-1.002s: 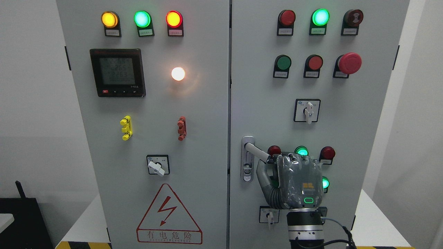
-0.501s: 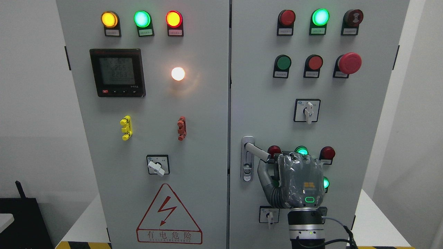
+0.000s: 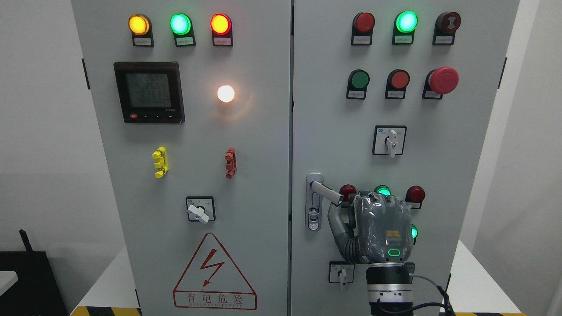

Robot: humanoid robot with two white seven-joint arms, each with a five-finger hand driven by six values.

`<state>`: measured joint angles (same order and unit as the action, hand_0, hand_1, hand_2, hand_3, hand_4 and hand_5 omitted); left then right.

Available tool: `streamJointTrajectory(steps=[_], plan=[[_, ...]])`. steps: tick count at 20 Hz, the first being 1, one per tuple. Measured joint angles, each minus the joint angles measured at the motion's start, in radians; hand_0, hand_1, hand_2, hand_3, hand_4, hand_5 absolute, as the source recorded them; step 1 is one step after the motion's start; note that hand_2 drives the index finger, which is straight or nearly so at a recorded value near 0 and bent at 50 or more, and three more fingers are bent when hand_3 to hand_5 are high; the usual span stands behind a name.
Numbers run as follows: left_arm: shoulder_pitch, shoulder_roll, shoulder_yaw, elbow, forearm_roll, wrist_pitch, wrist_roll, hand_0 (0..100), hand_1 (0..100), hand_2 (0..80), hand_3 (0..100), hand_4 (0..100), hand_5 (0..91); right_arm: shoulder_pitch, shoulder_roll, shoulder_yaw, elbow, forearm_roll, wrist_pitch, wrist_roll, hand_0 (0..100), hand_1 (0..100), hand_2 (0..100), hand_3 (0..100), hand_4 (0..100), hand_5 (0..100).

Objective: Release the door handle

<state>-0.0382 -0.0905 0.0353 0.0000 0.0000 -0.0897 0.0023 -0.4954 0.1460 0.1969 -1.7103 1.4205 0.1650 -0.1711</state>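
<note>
The right hand [image 3: 381, 230] rises from the bottom edge in front of the right door [image 3: 395, 166] of the grey cabinet [image 3: 263, 145], its back toward the camera. The door handle [image 3: 326, 192] is a silver lever sticking out to the right and slightly down from its upright plate [image 3: 313, 206], near the door's left edge. The lever's free end sits just left of the knuckles, and I cannot tell whether it touches them. The thumb [image 3: 336, 224] curves up to the lever, its tip meeting the underside. The other fingers bend away toward the door and are hidden behind the hand, so whether they grip anything cannot be told. Red and green lamps [image 3: 415, 193] show around the hand.
</note>
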Motion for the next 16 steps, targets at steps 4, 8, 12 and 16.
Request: streamJointTrajectory(steps=[4, 8, 12, 16], plan=[[0.0, 0.0, 0.0, 0.0, 0.0, 0.0, 0.0, 12, 39, 0.0, 0, 0, 0.0, -0.003, 0.0, -0.001, 0.0, 0.0, 0.0, 0.0, 67, 42, 100, 100, 100, 98], [0.0, 0.0, 0.0, 0.0, 0.0, 0.0, 0.0, 12, 39, 0.0, 0, 0, 0.0, -0.006, 0.001, -0.002, 0.0, 0.0, 0.0, 0.0, 67, 42, 100, 100, 100, 98], [0.0, 0.0, 0.0, 0.0, 0.0, 0.0, 0.0, 12, 39, 0.0, 0, 0, 0.0, -0.008, 0.001, -0.004, 0.0, 0.0, 0.0, 0.0, 67, 42, 100, 100, 100, 98], [0.0, 0.0, 0.0, 0.0, 0.0, 0.0, 0.0, 12, 39, 0.0, 0, 0, 0.0, -0.009, 0.001, -0.005, 0.0, 0.0, 0.0, 0.0, 67, 42, 100, 100, 100, 98]])
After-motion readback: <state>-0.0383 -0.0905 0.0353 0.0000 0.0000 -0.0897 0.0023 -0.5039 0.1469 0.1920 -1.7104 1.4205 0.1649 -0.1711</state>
